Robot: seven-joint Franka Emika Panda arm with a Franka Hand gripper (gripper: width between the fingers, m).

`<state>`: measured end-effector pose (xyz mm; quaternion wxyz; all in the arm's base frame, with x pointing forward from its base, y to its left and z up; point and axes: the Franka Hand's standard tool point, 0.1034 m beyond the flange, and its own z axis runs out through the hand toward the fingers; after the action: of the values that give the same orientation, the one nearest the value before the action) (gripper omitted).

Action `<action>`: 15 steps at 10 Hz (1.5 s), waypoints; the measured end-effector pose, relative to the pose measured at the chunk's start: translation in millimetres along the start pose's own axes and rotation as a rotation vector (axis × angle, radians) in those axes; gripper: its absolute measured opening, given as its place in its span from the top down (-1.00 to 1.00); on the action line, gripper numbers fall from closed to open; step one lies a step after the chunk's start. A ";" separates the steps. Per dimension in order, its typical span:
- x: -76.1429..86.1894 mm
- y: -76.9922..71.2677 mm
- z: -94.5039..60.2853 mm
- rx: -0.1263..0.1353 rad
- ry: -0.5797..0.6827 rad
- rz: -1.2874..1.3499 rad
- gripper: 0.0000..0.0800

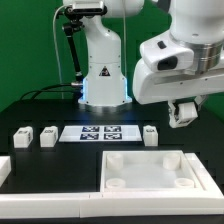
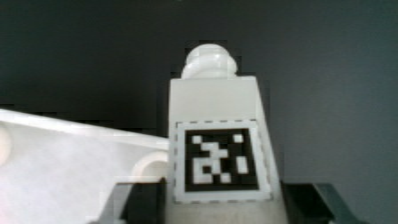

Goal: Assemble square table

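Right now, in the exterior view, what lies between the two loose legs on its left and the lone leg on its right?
The marker board lies between the nearer left leg and the lone leg; only the exterior view shows it.

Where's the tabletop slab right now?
Low in the exterior view, the tabletop slab lies flat toward the exterior view's right, on the camera's side of the marker board.

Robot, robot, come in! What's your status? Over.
Gripper shut on one peg leg, held in the air. Square slab nearby, visible sockets empty. Path looks clear. Over.
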<state>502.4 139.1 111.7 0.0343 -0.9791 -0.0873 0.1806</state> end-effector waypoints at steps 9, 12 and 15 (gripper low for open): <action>65.6 28.8 -65.2 -0.078 0.643 -0.122 0.27; 69.0 33.1 -63.5 -0.087 0.865 -0.131 0.27; 104.7 44.7 -52.8 -0.079 0.850 -0.127 0.27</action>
<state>624.8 112.5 120.1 0.0407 -0.9597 -0.1323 -0.2446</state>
